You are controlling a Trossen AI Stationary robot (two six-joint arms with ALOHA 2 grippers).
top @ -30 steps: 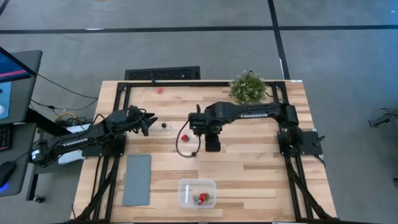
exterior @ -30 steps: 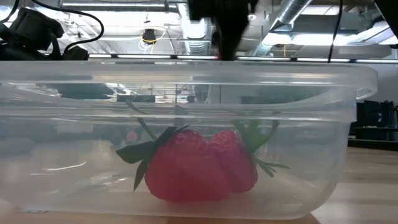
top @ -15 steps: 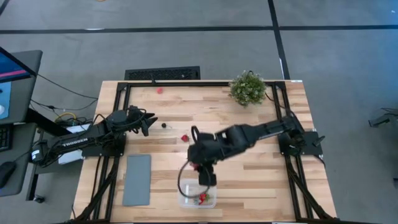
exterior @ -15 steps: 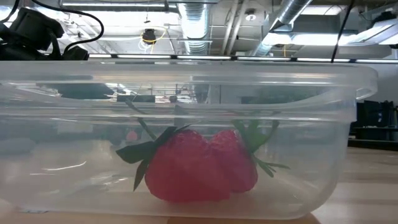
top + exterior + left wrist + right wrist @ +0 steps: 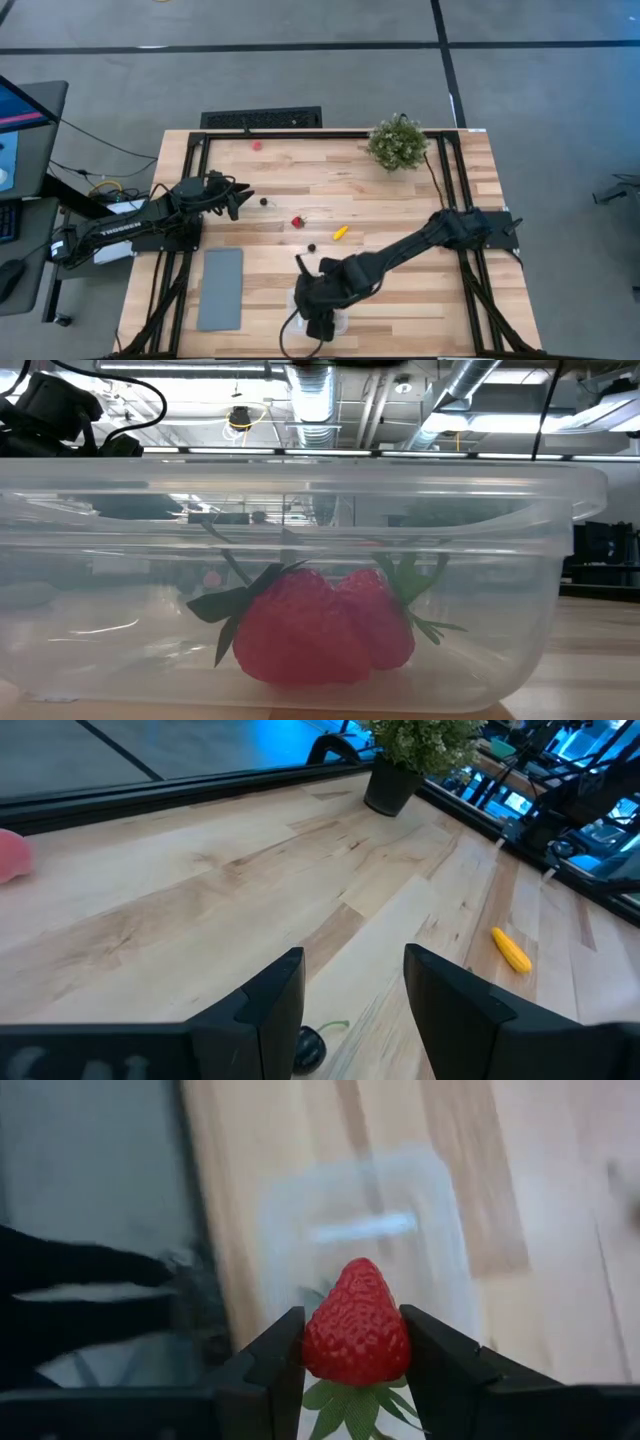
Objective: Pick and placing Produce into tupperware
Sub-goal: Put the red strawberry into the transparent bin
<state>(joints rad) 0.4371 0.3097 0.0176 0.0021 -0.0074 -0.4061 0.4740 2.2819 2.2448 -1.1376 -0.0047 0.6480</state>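
Observation:
The clear tupperware (image 5: 343, 320) sits near the table's near edge; in the low view (image 5: 560, 560) two red strawberries (image 5: 300, 635) lie on its floor. My right gripper (image 5: 322, 322) hovers over it, shut on another strawberry (image 5: 356, 1335). On the bare wood lie a red strawberry (image 5: 297, 222), a yellow piece (image 5: 340, 233) and two black berries (image 5: 264, 201) (image 5: 311, 247). My left gripper (image 5: 236, 198) waits open at the left, one black berry (image 5: 310, 1045) just ahead of its fingers. My right gripper pinches the strawberry by its two sides (image 5: 312, 1342), one finger (image 5: 275, 1365) on each. The fruit's red tip points away from the wrist and its green leaves (image 5: 350, 1405) lie back between the fingers. It is lifted clear, above the tupperware (image 5: 370, 1230).
A flat grey slab (image 5: 221, 288) lies left of the tupperware. A potted green plant (image 5: 398, 140) stands at the far right corner and a pale pink spot (image 5: 257, 144) marks the far side. Bare wood shows right of the tupperware.
My right gripper has travelled from the table's middle toward the near edge and now hangs over the tupperware, still shut on the strawberry. Its arm no longer covers the yellow piece and the second black berry.

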